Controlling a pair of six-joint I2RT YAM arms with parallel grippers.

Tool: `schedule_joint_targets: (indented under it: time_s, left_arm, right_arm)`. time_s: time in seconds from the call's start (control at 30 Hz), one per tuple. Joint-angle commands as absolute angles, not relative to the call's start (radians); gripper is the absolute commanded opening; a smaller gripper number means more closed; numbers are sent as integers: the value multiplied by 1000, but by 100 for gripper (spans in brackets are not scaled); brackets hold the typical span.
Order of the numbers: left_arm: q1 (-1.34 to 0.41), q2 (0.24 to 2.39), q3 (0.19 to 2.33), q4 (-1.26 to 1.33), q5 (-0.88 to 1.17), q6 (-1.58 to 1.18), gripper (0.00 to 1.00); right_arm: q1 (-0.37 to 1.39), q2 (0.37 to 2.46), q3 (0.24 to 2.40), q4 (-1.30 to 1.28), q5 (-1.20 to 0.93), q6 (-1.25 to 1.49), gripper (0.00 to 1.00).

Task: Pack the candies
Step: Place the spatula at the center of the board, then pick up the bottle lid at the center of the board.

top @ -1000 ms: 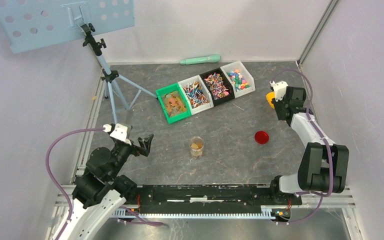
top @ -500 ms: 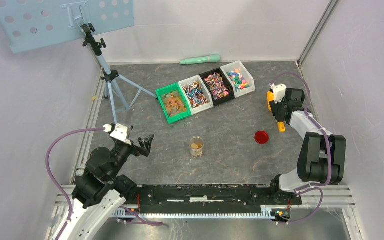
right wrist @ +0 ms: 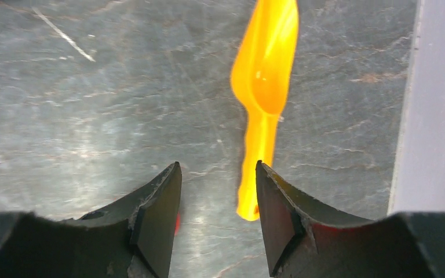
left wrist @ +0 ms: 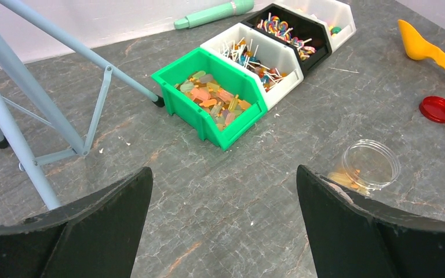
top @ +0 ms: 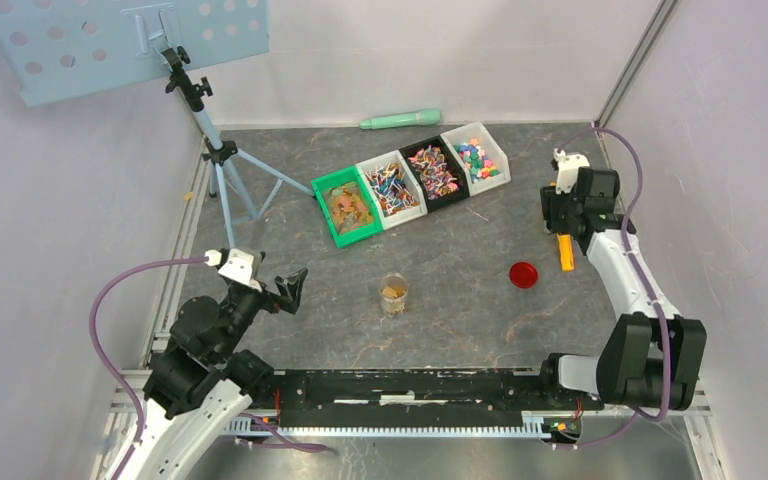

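Since a second ago the right arm has lifted a little and let go of the yellow scoop (right wrist: pixel 265 69), which was up at its jaws then and now lies flat on the table (top: pixel 460 330) close to the right wall. The right gripper (right wrist: pixel 218 165) hangs just above the handle end with its jaws parted wider than the handle and nothing held. The left arm has not shifted. Its left gripper (left wrist: pixel 223 169) hovers well up at the near left, spread as wide as it goes and empty, looking across at the work. To me that reads as a waiting post. A tripod (top: pixel 222 152) stands at the far left, out of both arms' way. The bins (left wrist: pixel 284 95) sit side by side in a slanted row at the far centre, their open mouths reachable from either side. The candies (left wrist: pixel 214 98) are nearly all in them, the golden ones in the green bin (left wrist: pixel 192 119). The clear jar (left wrist: pixel 371 165) stands upright midway between the arms with a few sweets at its bottom, so packing seems only begun. The red lid (left wrist: pixel 438 109) lies near the scoop and well apart from the jar — probably parked there for the right arm to fetch.
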State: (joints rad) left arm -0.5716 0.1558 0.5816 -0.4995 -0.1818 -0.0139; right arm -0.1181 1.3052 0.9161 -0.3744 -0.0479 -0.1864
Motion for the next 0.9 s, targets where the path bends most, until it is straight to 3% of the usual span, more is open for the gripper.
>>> schedule_joint_targets:
  time_s: [0.0,0.43,0.6,0.87]
  left_arm:
    - [-572,151,575,-468,-202,9,100]
    - [-572,153,576,-481,-292,-24,100]
    - [-572,157,580,-494,-286,-19,100]
    - [-572,163,575,-489,-298,-13,100]
  right_arm:
    - [-53,1242,926,-455,-32,-25,54]
    - [112,1038,573,-330,34,119,50]
    - [115,1063,563,-314,76,168,50]
    - [133,1144,598,-270,61,152,41]
